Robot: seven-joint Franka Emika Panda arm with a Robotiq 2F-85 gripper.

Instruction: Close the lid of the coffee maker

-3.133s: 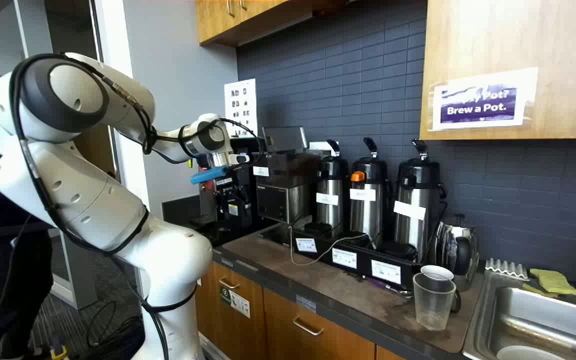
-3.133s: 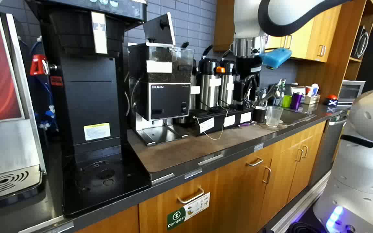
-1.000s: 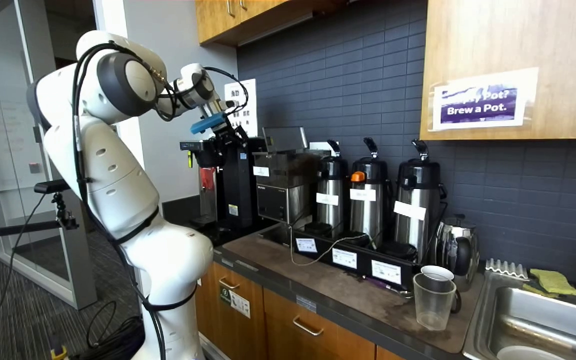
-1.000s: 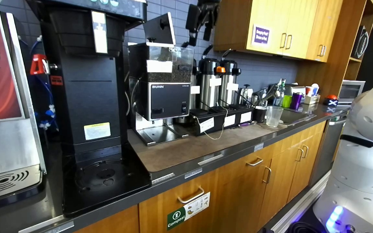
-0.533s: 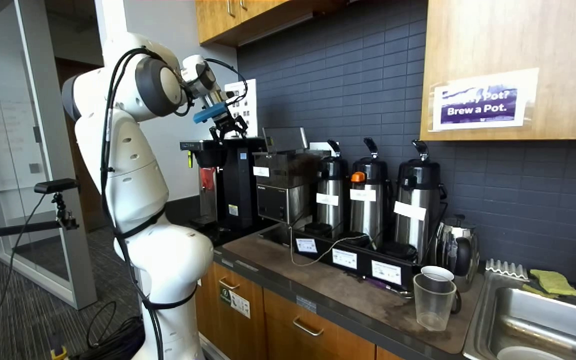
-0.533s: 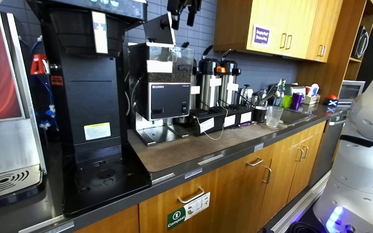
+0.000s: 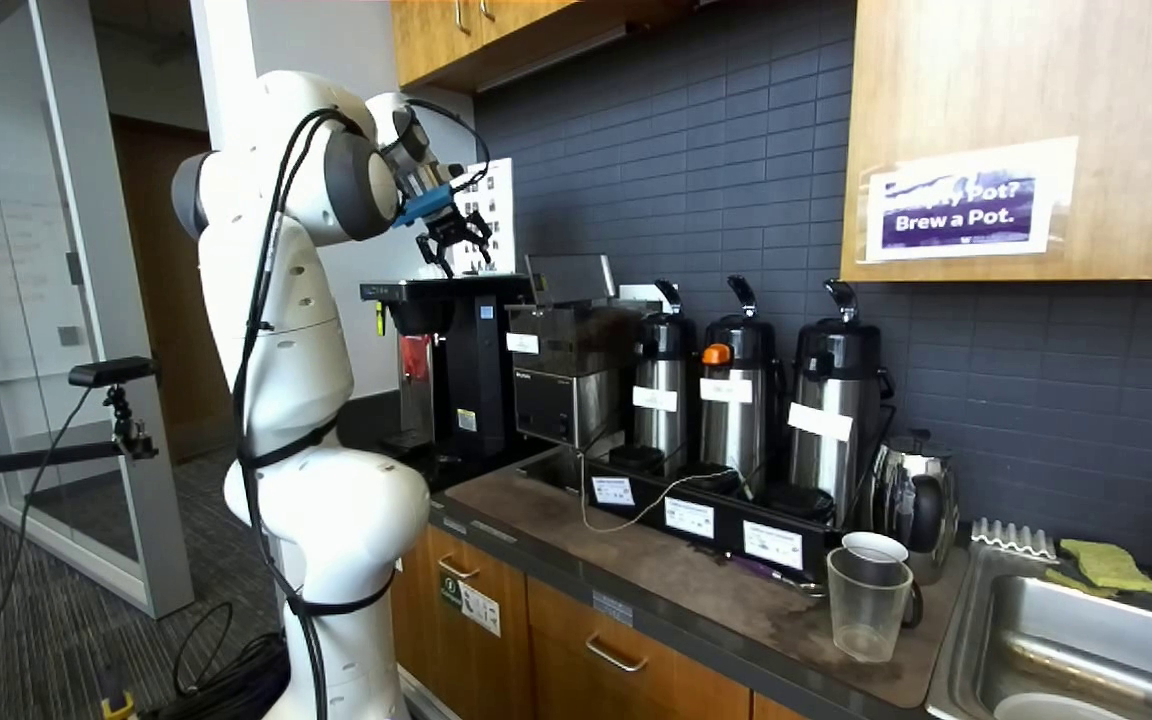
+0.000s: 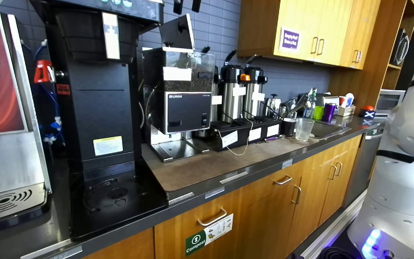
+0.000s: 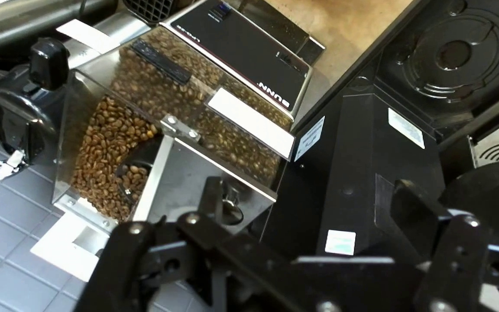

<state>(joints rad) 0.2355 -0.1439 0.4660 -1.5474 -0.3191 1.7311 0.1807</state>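
The lid (image 8: 176, 32) is a flat dark flap with a knob. It stands open, tilted up on top of the coffee maker (image 8: 189, 111), the black boxy BUNN machine with a clear bean hopper. Both exterior views show it; the lid (image 7: 576, 278) rises from the coffee maker (image 7: 544, 400). In the wrist view the lid (image 9: 180, 182) lies left of centre, with beans visible in the open hopper. My gripper (image 7: 467, 267) is open and empty, above the machines. In an exterior view only its fingertips (image 8: 178, 6) show, above the lid's top edge. One of its fingers (image 9: 212, 195) overlaps the lid's knob in the wrist view; contact is not visible.
A taller black brewer (image 8: 102, 108) stands beside the coffee maker, close under the gripper. Airpots (image 7: 736, 400) with raised pump handles stand on the other side. A wall cabinet (image 8: 300, 28) hangs beyond. A clear cup (image 7: 866, 605) stands near the sink (image 7: 1086, 640).
The gripper has risen from in front of the machines to above them. Over the last second it has moved up and towards the lid and tall brewer. The lid has stayed open and still.
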